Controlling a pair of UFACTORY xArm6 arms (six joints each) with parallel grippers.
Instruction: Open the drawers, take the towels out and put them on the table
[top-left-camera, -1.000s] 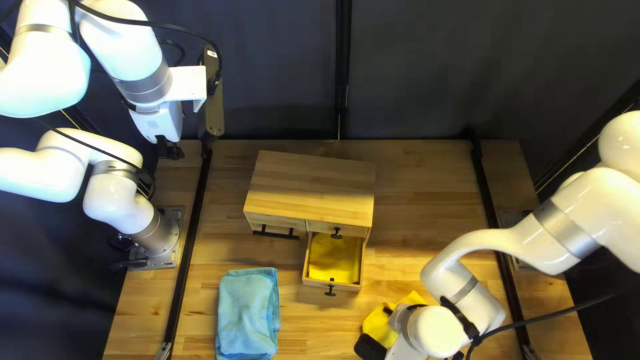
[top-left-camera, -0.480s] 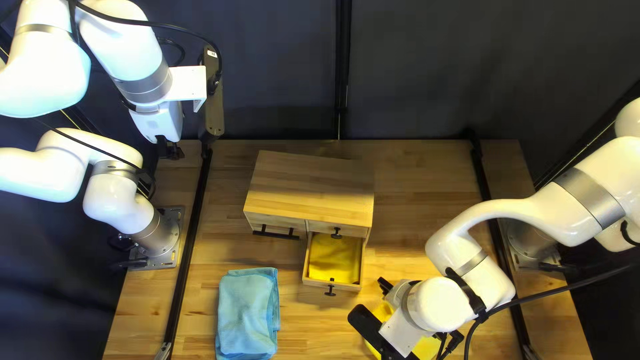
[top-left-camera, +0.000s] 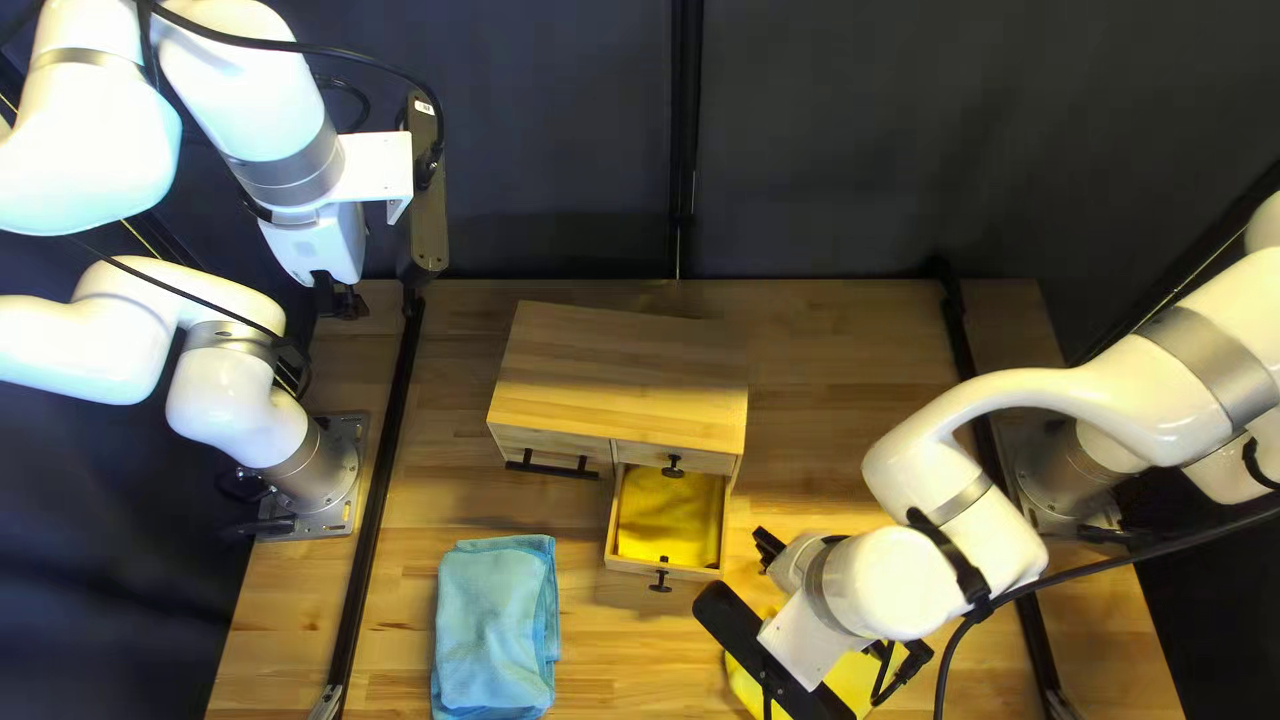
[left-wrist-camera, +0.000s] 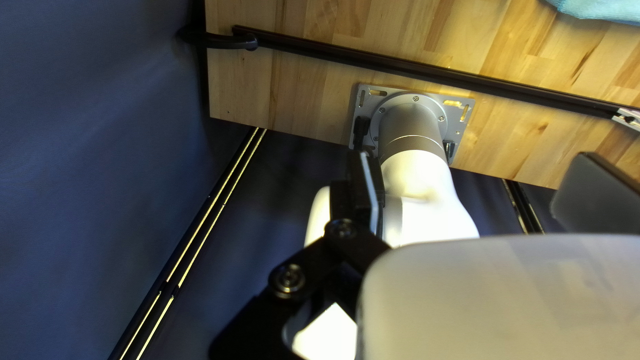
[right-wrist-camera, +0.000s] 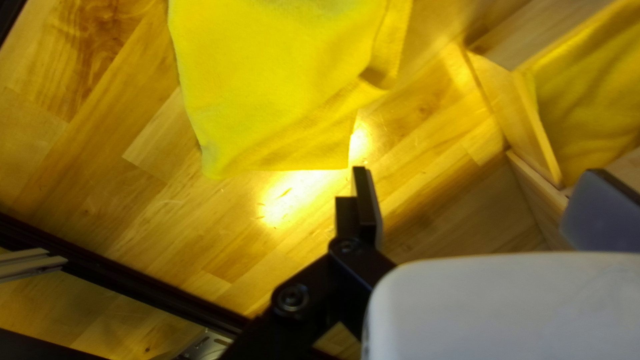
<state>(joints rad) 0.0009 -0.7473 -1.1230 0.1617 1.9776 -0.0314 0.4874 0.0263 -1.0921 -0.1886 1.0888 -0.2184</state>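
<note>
Just in front of the wooden drawer chest (top-left-camera: 620,385), a right-hand drawer (top-left-camera: 662,570) stands pulled out, and a yellow towel (top-left-camera: 668,515) lies inside it. Front-left of the chest, a folded blue towel (top-left-camera: 495,625) lies on the table (top-left-camera: 850,400). Front-right of the chest, a second yellow towel (right-wrist-camera: 270,75) lies on the table, apart from the open drawer's side wall. The right gripper (right-wrist-camera: 475,205) hovers low between that towel and the drawer, its fingers spread wide and grasping nothing. Well off to the chest's left, the left gripper (left-wrist-camera: 480,195) hangs raised above its own arm's base plate (left-wrist-camera: 415,107), its fingers likewise released and empty. The chest's left drawer (top-left-camera: 548,445), with a bar handle (top-left-camera: 548,465), is closed.
</note>
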